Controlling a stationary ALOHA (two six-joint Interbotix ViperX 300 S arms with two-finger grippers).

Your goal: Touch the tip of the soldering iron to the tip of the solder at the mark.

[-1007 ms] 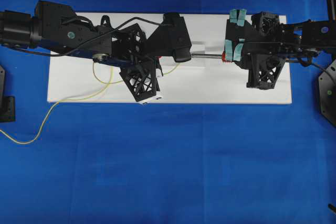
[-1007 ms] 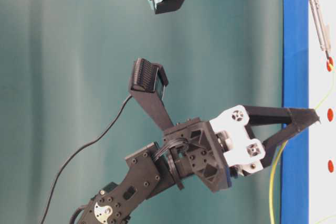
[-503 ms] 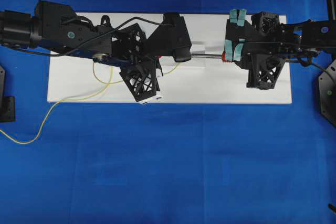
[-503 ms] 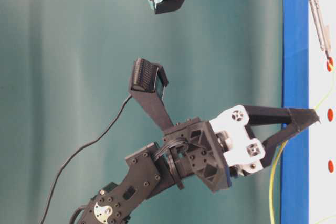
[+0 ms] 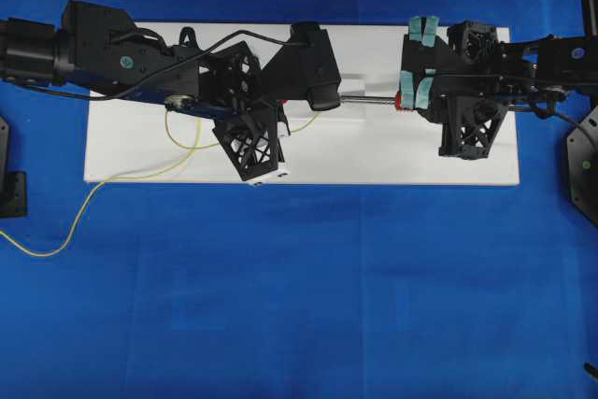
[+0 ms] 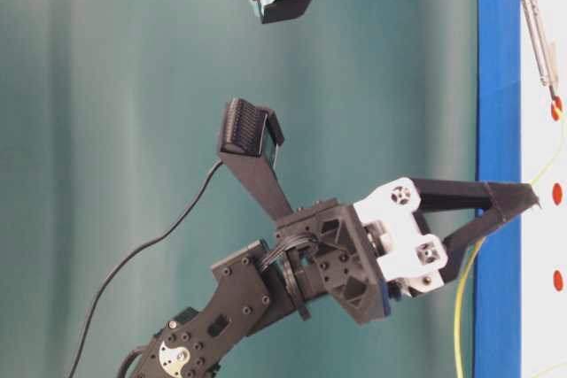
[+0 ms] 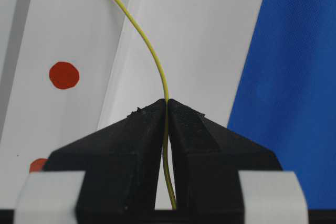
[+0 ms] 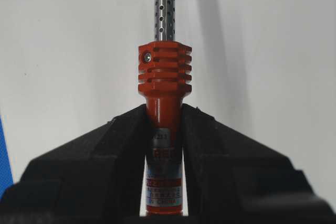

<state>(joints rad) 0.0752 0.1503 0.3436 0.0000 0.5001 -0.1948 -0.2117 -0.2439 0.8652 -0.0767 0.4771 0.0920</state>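
White board (image 5: 374, 156) on blue cloth (image 5: 299, 287)

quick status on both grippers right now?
Left gripper: closed, pinching the solder.
Right gripper: closed, holding the soldering iron by its orange-red handle.

The solder (image 7: 152, 56) is thin yellow, its end on one of a row of red dots (image 7: 64, 75) on the white board (image 5: 392, 156), which lies on a deep blue surface (image 5: 327, 287). The iron (image 8: 164, 93) has an orange-red ribbed handle and a silver perforated shaft. Both grippers, left (image 7: 167, 103) and right (image 8: 164, 129), are black; the right arm carries teal tape (image 5: 422, 30), and the backdrop (image 6: 133, 86) is dull green.
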